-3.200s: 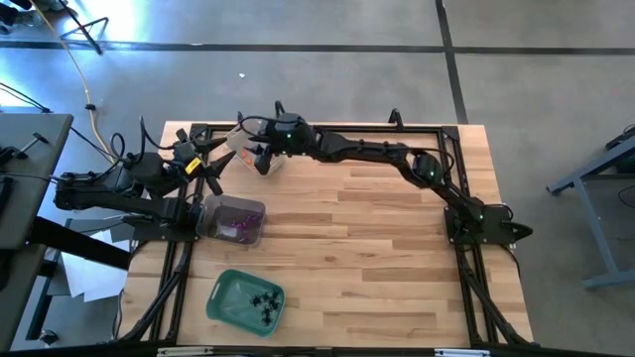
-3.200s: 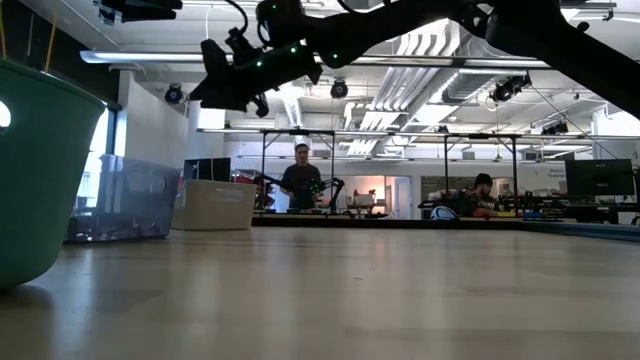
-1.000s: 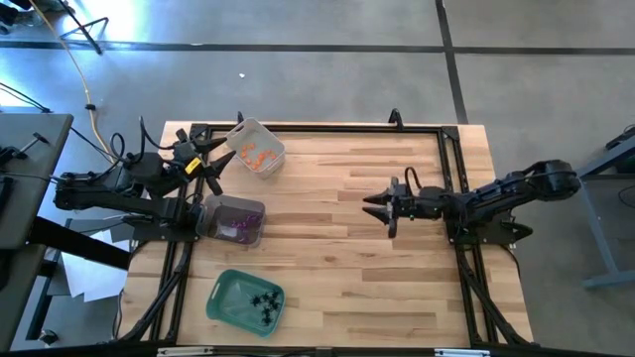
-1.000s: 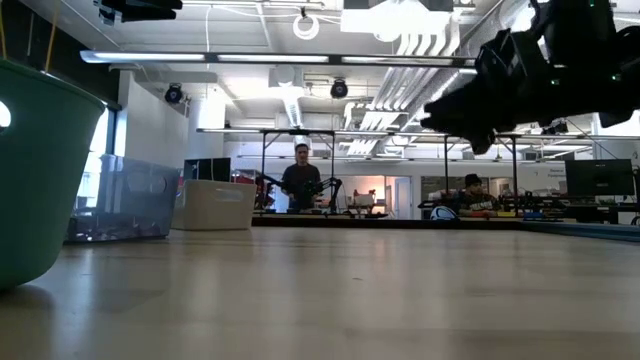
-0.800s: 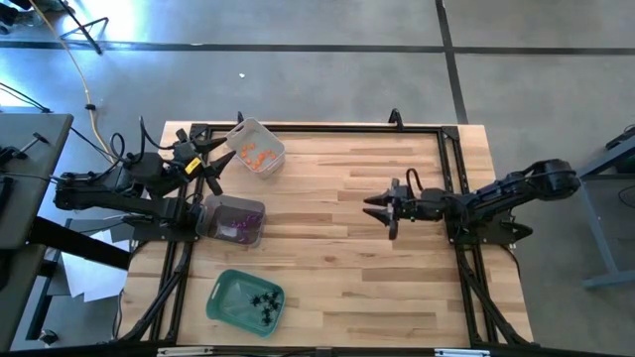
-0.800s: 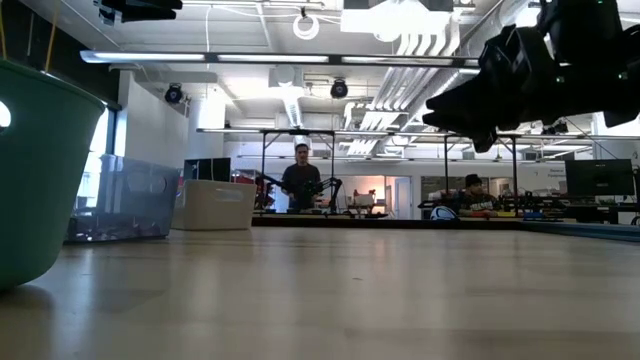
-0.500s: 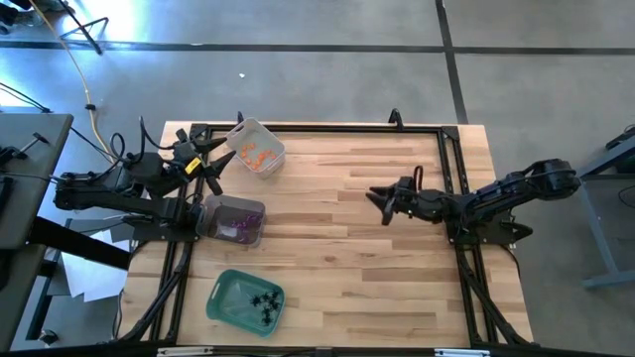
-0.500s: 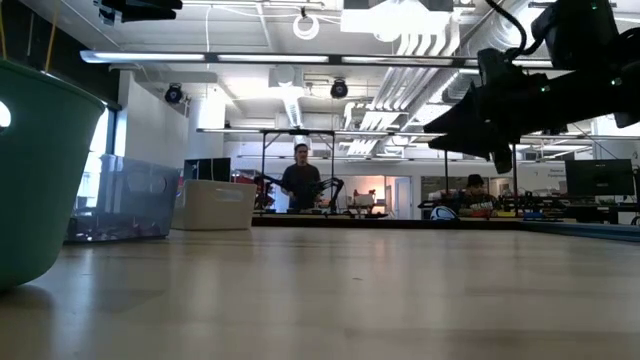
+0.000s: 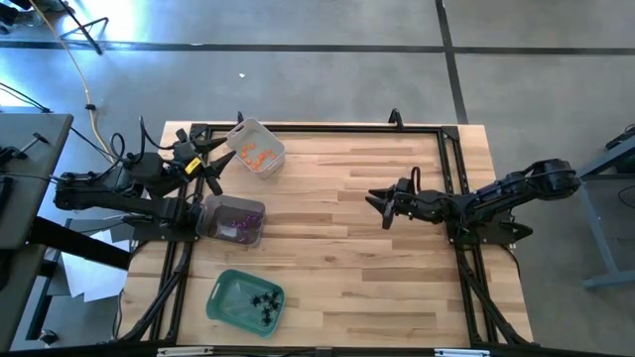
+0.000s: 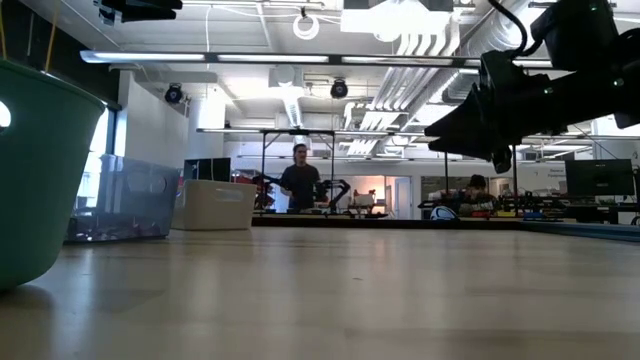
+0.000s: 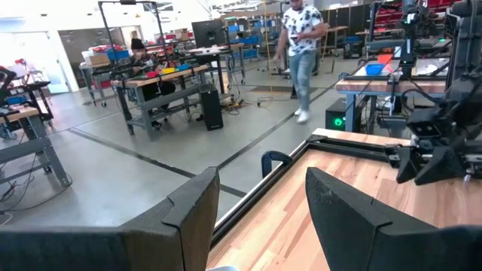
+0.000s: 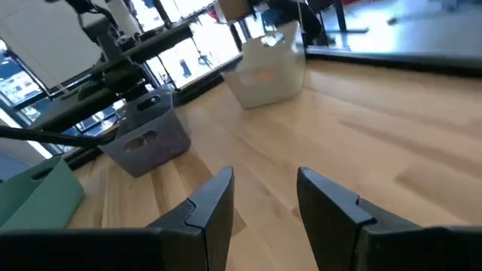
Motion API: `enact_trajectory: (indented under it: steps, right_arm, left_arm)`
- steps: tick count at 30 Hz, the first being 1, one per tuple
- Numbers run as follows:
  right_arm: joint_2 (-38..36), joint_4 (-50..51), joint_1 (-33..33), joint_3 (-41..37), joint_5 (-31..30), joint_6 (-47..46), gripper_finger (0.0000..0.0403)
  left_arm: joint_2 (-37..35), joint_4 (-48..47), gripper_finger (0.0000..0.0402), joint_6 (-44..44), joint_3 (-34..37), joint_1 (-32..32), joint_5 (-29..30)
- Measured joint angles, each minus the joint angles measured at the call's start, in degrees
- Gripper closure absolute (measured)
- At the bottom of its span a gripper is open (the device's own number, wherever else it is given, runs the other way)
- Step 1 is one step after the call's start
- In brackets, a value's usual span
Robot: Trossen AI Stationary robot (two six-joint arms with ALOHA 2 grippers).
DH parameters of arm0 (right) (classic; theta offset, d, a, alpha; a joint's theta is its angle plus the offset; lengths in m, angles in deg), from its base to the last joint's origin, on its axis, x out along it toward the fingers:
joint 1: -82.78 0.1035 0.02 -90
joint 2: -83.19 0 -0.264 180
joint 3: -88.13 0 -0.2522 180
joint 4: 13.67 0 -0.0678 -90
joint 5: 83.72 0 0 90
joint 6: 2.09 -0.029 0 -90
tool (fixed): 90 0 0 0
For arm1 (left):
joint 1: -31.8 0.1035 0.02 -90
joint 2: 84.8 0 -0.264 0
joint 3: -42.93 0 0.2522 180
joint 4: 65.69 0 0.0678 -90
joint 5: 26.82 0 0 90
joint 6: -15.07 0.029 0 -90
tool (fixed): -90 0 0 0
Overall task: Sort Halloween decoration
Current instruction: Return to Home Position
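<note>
All sorting looks done: purple trinkets (image 9: pixel 236 229) in the gray bin (image 9: pixel 210 216), orange trinkets (image 9: pixel 256 155) in the tub (image 9: pixel 243 129) beyond it, black spiders (image 9: pixel 262 300) in the green tray (image 9: pixel 226 294) nearer. Right hand (image 9: pixel 378 205) hangs released and empty, well apart from that bin; left hand (image 9: pixel 212 165), released, waits beside it.

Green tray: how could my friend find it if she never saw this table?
On the wooden table seen from above, look along the left edge. The green tray is lowest in the picture, below two clear bins. Only it is green and holds black spiders.

We get one cam straight overhead, one at tabletop level hugging the green tray (image 10: pixel 40 170), two on wrists; all share the table (image 9: pixel 347 248).
</note>
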Motion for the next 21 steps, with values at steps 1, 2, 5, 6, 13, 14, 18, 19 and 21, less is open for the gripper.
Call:
enact_trajectory:
  steps: [1, 2, 5, 6, 13, 14, 18, 19, 21]
  right_arm:
    - [0.0, 1.37, 0.0, 0.0, 0.01, -1.22, 0.0261]
    - [0.0, 3.25, 0.0, 0.0, 0.04, -2.44, 0.0261]
    - [0.0, 7.49, 0.0, 0.0, 0.04, -4.32, 0.0261]
    - [0.0, 8.87, 0.0, 0.0, 0.04, -4.48, 0.0261]
    - [-0.65, 17.61, -0.13, 0.0, 0.02, -2.28, 0.0261]
    - [-1.01, 18.82, -0.13, 0.0, 0.03, -2.51, 0.0261]
    - [-3.9, 21.48, -0.13, 0.0, 0.05, -3.77, 0.0261]
    - [-4.99, 21.3, -0.13, 0.0, 0.04, -5.35, 0.0261]
    - [-7.71, 21.39, -0.13, 0.0, -0.28, -7.49, 0.0261]
  left_arm:
    - [0.0, 0.0, 0.0216, -0.01, 0.0, 0.01, 0.0]
    - [-0.01, 0.0, 0.0216, 0.0, 0.0, 0.01, 0.0]
    - [-0.01, 0.0, 0.0216, -0.01, 0.0, 0.02, 0.0]
    - [-0.01, 0.0, 0.0216, 0.0, 0.0, 0.02, 0.0]
    - [-0.01, 0.0, 0.0216, 0.0, 0.0, 0.02, 0.0]
    - [0.0, 0.0, 0.0216, 0.0, 0.0, 0.01, 0.0]
    - [0.0, 0.0, 0.0216, 0.0, 0.0, 0.0, 0.0]
    - [-0.02, 0.0, 0.0216, 0.0, 0.0, 0.02, 0.0]
    - [0.0, 0.0, 0.0216, 0.0, 0.0, 0.01, 0.0]
